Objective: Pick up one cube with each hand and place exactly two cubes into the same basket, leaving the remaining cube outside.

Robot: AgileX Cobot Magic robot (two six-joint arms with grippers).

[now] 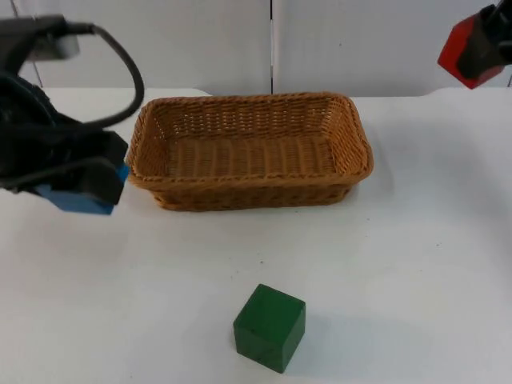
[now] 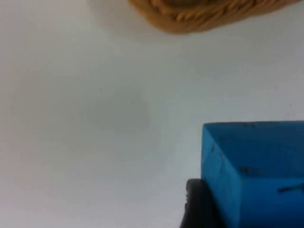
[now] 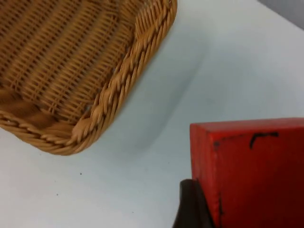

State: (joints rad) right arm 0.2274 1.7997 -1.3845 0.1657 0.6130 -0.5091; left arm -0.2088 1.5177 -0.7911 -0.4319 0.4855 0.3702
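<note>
A white table top (image 1: 416, 240) spreads from 3 o'clock round to 9 o'clock, and at 12 o'clock it ends at a grey partition wall (image 1: 200, 40) with a vertical seam.

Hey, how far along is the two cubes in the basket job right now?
Both pickups look done: left gripper holds the blue cube, right gripper holds the red cube. Neither is yet in the wicker basket. The green cube sits outside on the table.
</note>
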